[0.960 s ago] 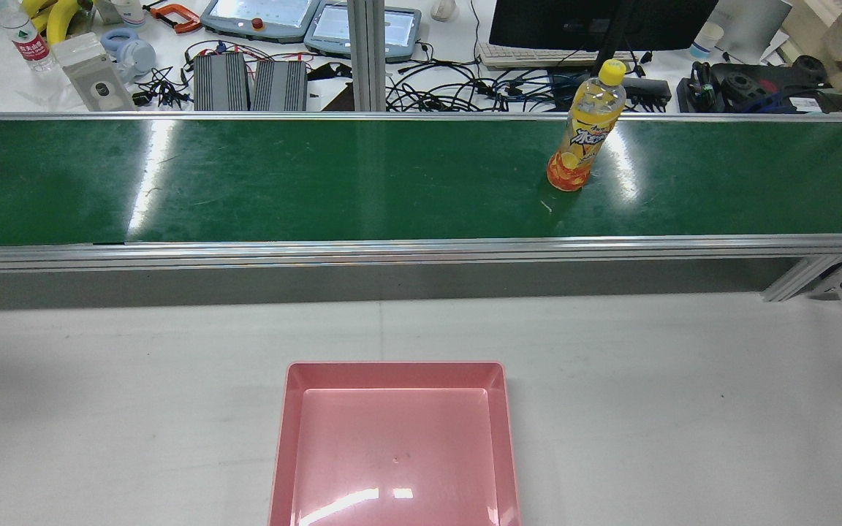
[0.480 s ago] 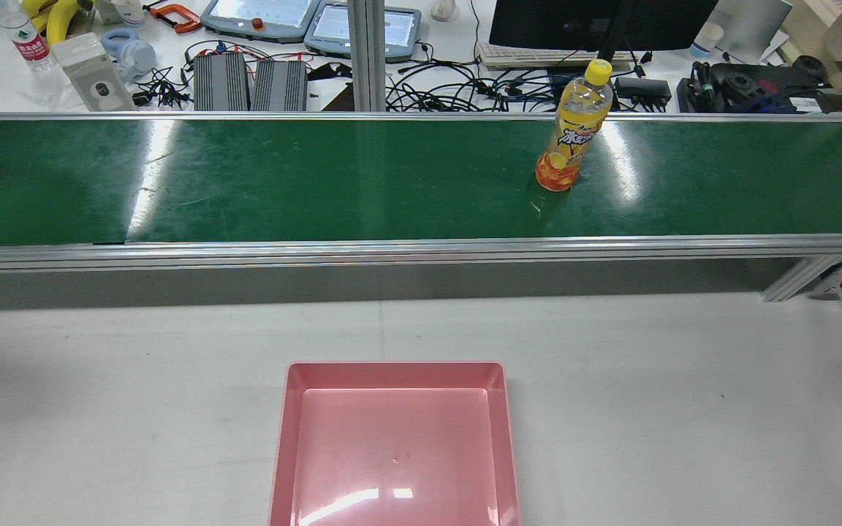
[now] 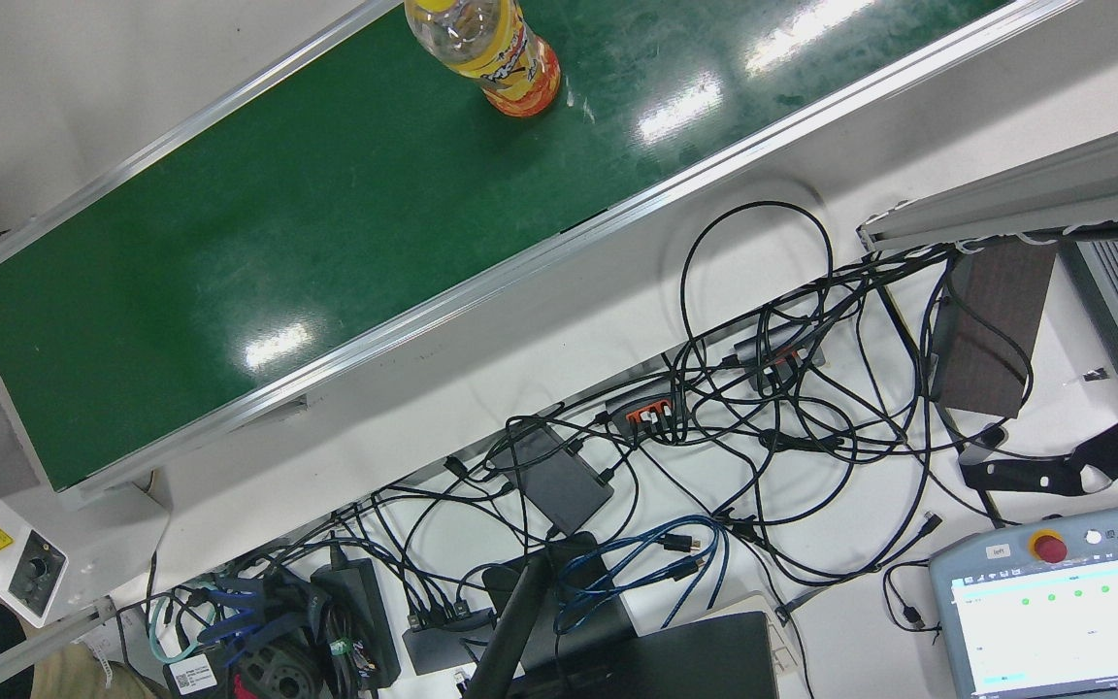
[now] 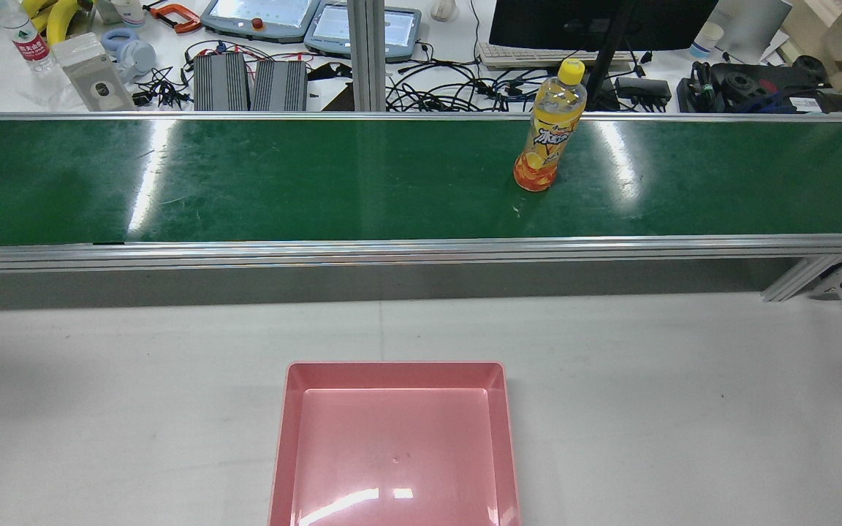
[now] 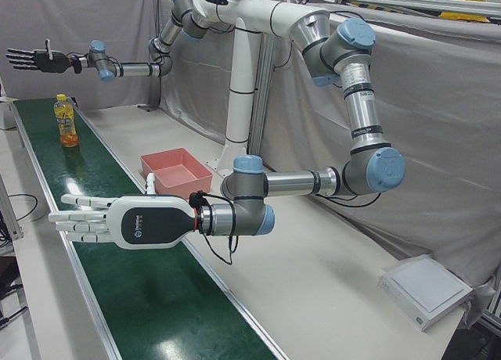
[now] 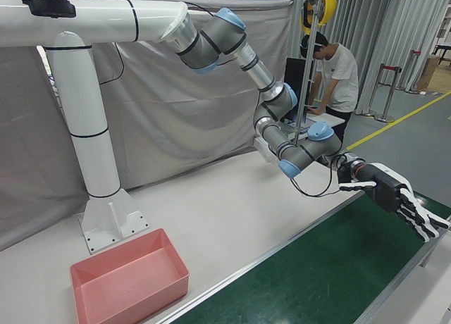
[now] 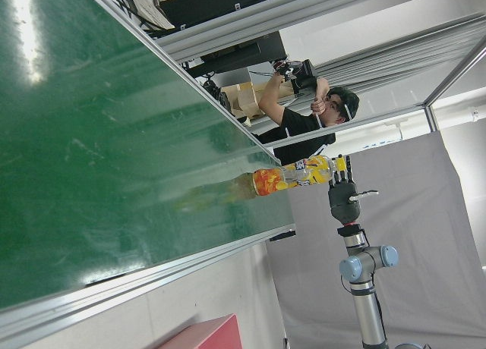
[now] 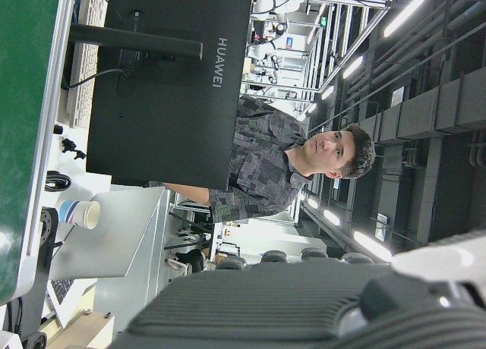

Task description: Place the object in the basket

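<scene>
A bottle (image 4: 547, 139) of orange drink with a yellow cap stands upright on the green conveyor belt (image 4: 319, 183), right of centre. It also shows in the front view (image 3: 496, 49), the left-front view (image 5: 67, 121) and the left hand view (image 7: 300, 174). The pink basket (image 4: 395, 367) lies empty on the white table in front of the belt, and shows in the left-front view (image 5: 176, 172) and the right-front view (image 6: 127, 282). My left hand (image 5: 86, 219) hovers open and flat over the belt, far from the bottle. My right hand (image 5: 31, 59) is open, in the air just beyond the bottle; it also shows in the left-front view.
Aluminium rails (image 4: 421, 248) edge the belt. Beyond it lie tangled cables (image 3: 734, 388), teach pendants (image 4: 260, 18) and a monitor (image 4: 596, 22). A person (image 6: 331, 70) stands at that desk. A belt control box (image 3: 20, 568) sits at the belt's end.
The bottle has moved left along the belt, staying upright. The basket has not moved.
</scene>
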`<action>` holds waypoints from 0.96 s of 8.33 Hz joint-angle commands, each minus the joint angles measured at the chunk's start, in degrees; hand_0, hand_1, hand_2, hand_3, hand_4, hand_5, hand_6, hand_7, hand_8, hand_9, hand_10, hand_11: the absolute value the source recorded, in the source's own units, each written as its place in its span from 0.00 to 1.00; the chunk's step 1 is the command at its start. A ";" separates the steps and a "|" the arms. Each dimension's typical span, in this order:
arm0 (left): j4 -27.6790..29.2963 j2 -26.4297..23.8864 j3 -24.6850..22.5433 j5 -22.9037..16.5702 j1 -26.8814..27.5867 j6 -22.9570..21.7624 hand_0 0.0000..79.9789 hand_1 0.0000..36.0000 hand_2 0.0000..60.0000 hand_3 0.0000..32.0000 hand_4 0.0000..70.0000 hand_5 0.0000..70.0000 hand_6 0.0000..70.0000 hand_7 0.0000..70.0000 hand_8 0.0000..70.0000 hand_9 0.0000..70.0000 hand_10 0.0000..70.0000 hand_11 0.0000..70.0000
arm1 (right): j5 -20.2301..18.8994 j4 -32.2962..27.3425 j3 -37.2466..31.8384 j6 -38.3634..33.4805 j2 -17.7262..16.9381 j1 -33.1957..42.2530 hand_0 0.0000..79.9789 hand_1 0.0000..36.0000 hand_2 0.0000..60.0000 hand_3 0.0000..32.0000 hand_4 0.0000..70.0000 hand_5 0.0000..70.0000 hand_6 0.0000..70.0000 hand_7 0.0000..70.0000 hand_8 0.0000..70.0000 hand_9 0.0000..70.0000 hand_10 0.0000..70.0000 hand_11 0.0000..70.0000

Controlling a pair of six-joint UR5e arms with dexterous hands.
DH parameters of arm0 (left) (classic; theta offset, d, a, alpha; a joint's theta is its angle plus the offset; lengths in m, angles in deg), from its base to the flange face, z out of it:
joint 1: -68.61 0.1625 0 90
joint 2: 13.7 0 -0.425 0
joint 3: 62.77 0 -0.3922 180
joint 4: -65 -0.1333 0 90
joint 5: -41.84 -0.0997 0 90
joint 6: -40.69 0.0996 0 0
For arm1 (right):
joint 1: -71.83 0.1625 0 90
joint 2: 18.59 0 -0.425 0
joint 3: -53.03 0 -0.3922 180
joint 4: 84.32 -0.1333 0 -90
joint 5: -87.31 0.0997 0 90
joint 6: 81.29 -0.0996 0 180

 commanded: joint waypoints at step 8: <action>-2.20 -3.89 2.03 -0.01 4.93 0.49 0.65 0.15 0.00 0.00 0.23 0.12 0.00 0.00 0.06 0.12 0.10 0.15 | 0.03 0.00 0.00 0.00 0.00 0.00 0.00 0.00 0.00 0.00 0.00 0.00 0.00 0.00 0.00 0.00 0.00 0.00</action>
